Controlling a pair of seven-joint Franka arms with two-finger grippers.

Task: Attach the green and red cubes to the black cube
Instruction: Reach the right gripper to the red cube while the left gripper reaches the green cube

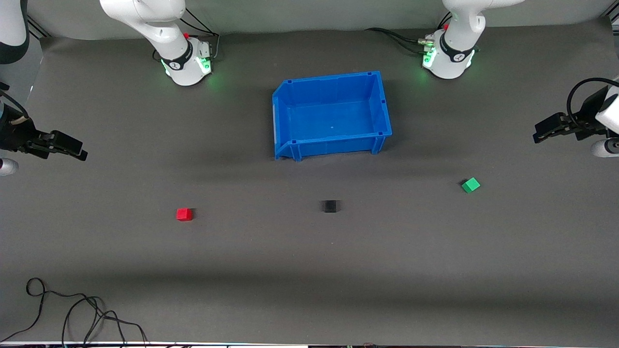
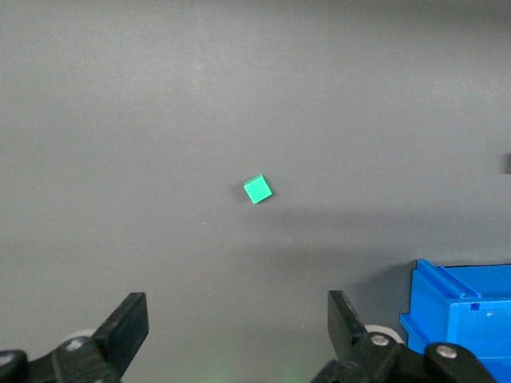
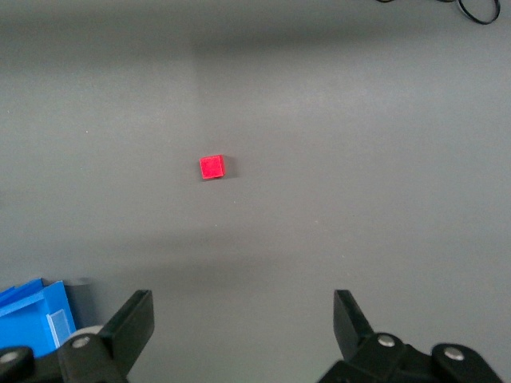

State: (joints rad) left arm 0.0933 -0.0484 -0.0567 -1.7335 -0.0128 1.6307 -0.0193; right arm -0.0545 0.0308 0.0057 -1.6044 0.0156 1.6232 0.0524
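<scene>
Loose cable [image 1: 72, 314] lies on grey table [image 1: 309, 270] nearest the camera

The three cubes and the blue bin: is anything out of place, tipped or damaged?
Nothing stands out. The red cube, black cube and green cube lie apart on the table; the blue bin stands upright and intact. Only the green cube sits slightly turned.

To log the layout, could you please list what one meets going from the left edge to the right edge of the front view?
Right gripper → red cube → black cube → green cube → left gripper.
</scene>
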